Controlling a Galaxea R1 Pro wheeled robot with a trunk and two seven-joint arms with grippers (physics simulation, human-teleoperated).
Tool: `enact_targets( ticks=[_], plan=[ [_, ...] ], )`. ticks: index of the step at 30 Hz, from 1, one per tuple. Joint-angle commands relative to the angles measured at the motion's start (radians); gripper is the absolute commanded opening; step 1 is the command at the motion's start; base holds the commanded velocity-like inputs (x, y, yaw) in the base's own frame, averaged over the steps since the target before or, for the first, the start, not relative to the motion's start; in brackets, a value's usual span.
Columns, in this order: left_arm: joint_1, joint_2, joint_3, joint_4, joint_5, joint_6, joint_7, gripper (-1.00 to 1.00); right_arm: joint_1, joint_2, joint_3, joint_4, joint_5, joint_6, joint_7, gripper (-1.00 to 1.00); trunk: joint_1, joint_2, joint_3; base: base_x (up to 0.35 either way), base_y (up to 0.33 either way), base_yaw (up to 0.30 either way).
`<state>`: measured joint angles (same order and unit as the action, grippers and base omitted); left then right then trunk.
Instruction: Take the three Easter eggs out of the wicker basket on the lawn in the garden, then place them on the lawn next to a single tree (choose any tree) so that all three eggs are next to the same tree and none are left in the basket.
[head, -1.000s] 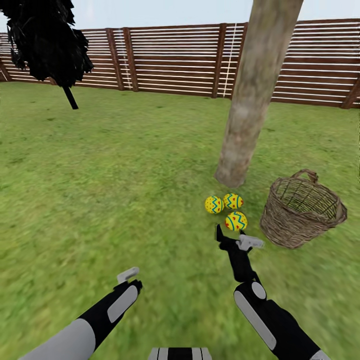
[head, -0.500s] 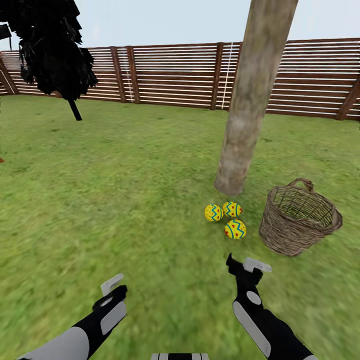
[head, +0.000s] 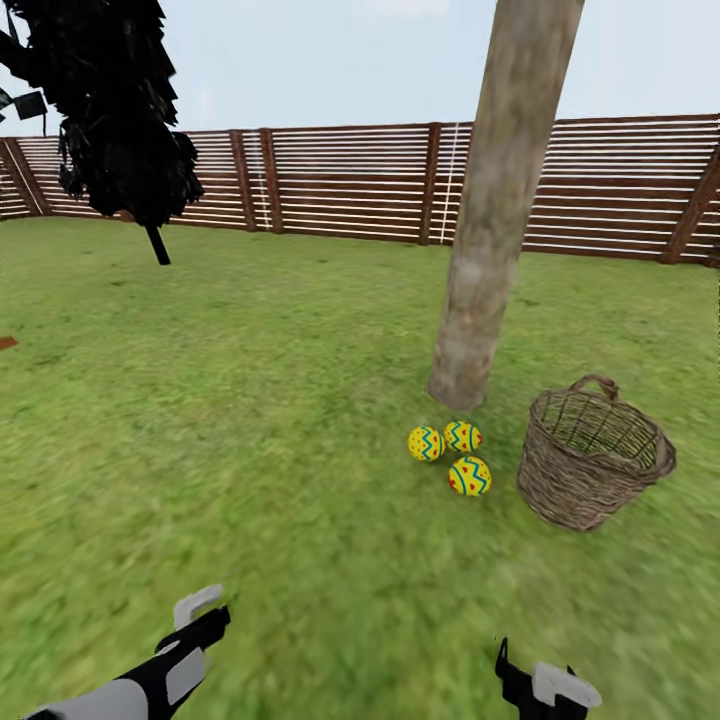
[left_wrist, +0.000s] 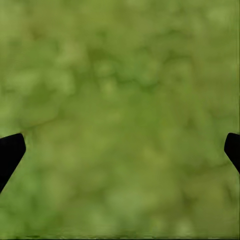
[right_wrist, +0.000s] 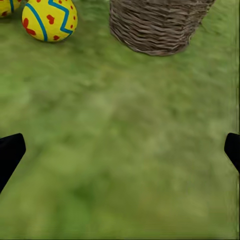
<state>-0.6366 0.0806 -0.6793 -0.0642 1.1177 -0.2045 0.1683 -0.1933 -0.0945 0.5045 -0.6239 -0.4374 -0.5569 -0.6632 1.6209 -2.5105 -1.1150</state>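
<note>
3 Easter eggs (head: 451, 451) lie on the lawn (head: 250, 420) in a tight cluster just in front of the tree (head: 490, 230) base, 2 side by side nearer the trunk, 1 a bit closer to the robot. All yellow with blue zigzag and red marks. None touch the trunk; the back pair sits just beside it. In the right wrist view the nearest egg (right_wrist: 49, 19) sits on grass beside the basket, with an edge of another egg at the frame corner.

Wicker basket (head: 592, 465) stands upright on the grass just right of the eggs, apart from them, loop handle at its far rim. What shows of its inside is bare weave; the bottom is partly hidden by the near wall. Right wrist view catches its woven lower wall (right_wrist: 155, 25).

Right gripper (head: 545, 680) low at the frame bottom, well short of the eggs, fingers spread wide, nothing between them, grass below. Left gripper (head: 200, 615) at lower left, well apart from the eggs, fingers also spread wide over bare grass (left_wrist: 120, 120), holding nothing.

Behind: brown slat fence (head: 360, 180) across the back, dark near-black conifer (head: 120, 110) at upper left, pale sky above.
</note>
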Motion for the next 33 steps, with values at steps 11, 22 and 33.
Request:
enact_targets(
  ticks=[11, 22, 33],
  plan=[
    [0.173, -0.002, -0.007, 0.041, 0.004, -0.002, 0.002, 1.0, 0.0, 0.072, 0.01, 0.326, -0.005, -0.219, 0.058, 1.0, -0.005, 0.002, 0.047, 0.0, 0.0, 0.0],
    [0.309, -0.007, -0.009, 0.041, 0.001, -0.163, -0.015, 1.0, 0.0, 0.127, 0.009, 0.562, -0.004, -0.49, 0.066, 1.0, -0.01, 0.005, 0.107, 0.0, 0.0, 0.0],
    [0.318, -0.025, -0.011, 0.041, 0.001, -0.18, -0.041, 1.0, 0.0, 0.121, 0.005, 0.574, -0.007, -0.49, 0.157, 1.0, -0.015, 0.007, 0.155, 0.0, 0.0, 0.0]
  ],
)
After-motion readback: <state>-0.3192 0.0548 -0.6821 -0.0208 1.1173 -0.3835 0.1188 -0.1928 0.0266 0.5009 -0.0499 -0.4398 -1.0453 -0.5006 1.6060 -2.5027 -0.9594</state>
